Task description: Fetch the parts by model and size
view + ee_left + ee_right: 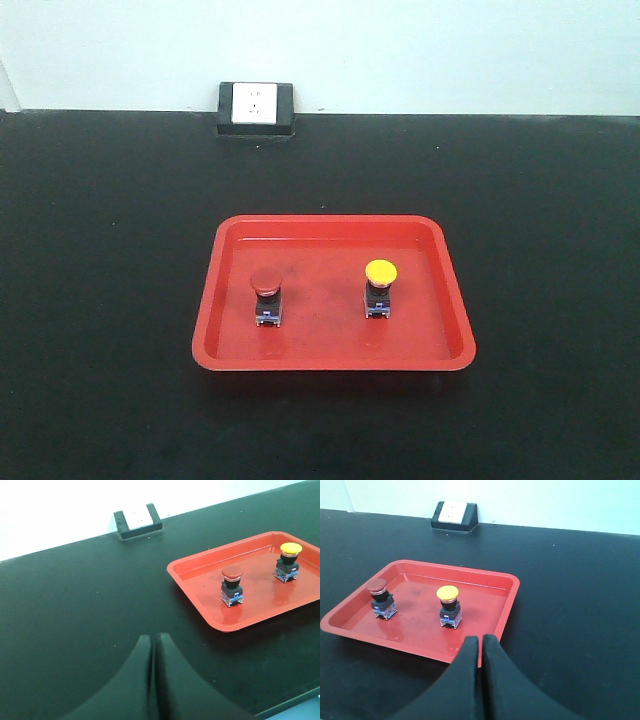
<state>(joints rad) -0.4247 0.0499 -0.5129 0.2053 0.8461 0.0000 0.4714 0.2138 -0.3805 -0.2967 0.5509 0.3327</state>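
A red tray (333,355) lies on the black desk (100,250), its long sides running left to right in the front view. Two switches stand upright in it, caps up and block bases down, so each one's long axis is vertical. The red switch (266,296) is in the tray's left half, the yellow switch (379,287) in the right half. They are well apart and neither touches the tray's wall. In the front view the yellow one sits slightly further back than the red one. Each base shows blue and clear parts on the side facing the front camera.

At the desk's far edge, against the pale wall, sits a black socket box (255,108) with a white face.

The left gripper (153,645) hovers over bare desk to the left of the tray, its jaws pressed together with nothing between them. The right gripper (481,644) hangs well short of the tray, high above the desk, jaws likewise closed and empty, with the yellow switch (449,606) the nearer of the two and the red switch (380,597) further left.
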